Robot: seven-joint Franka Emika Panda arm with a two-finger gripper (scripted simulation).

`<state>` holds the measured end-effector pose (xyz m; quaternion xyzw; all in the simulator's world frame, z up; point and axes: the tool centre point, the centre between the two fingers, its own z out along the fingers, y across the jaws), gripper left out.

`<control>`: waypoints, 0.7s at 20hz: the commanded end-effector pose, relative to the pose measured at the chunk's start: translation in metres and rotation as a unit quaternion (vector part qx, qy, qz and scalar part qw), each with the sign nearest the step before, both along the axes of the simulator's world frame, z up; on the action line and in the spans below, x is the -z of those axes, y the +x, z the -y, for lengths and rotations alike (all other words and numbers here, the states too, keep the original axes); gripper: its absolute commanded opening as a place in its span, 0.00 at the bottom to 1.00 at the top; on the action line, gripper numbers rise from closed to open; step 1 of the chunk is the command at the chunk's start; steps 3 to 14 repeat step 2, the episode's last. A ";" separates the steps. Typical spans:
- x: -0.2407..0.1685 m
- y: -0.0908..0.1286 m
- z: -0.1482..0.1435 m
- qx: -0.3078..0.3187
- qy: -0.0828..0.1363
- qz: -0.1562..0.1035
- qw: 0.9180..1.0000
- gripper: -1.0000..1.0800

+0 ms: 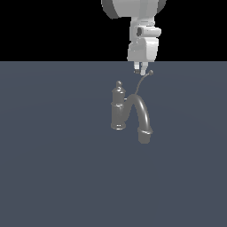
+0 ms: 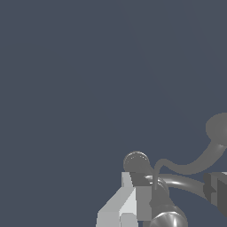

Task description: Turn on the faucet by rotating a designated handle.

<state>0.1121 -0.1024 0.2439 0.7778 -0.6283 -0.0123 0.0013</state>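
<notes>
While the white robot arm (image 1: pixel 142 42) hangs down from above, its hand (image 1: pixel 140 70) sits just over the faucet (image 1: pixel 129 113), a little toward the exterior view's left of the handle's ball knob (image 1: pixel 151 72). Two short fingers (image 1: pixel 137 68) poke down with only a small gap between them, and nothing is between them. The knob is just beside the fingers, but I cannot tell if it touches them.

The small grey faucet stands upright in the middle of the dark grey desk (image 1: pixel 53 168). Its post (image 1: pixel 118 108) has a little round top. A thick bent spout (image 1: pixel 141 116) curves over and points down. The thin wire handle (image 1: pixel 142 82) rises from behind the spout toward the hand.

From the wrist view, the handle (image 2: pixel 190 165) curls out to its round knob (image 2: pixel 218 127), close to one dark finger (image 2: pixel 126 201).
</notes>
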 end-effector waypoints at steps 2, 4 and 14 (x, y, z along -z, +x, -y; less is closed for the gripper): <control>0.002 0.012 0.018 0.010 -0.007 0.010 1.000 0.00; 0.002 0.012 0.018 0.010 -0.007 0.010 1.000 0.00; 0.002 0.012 0.018 0.010 -0.007 0.010 1.000 0.00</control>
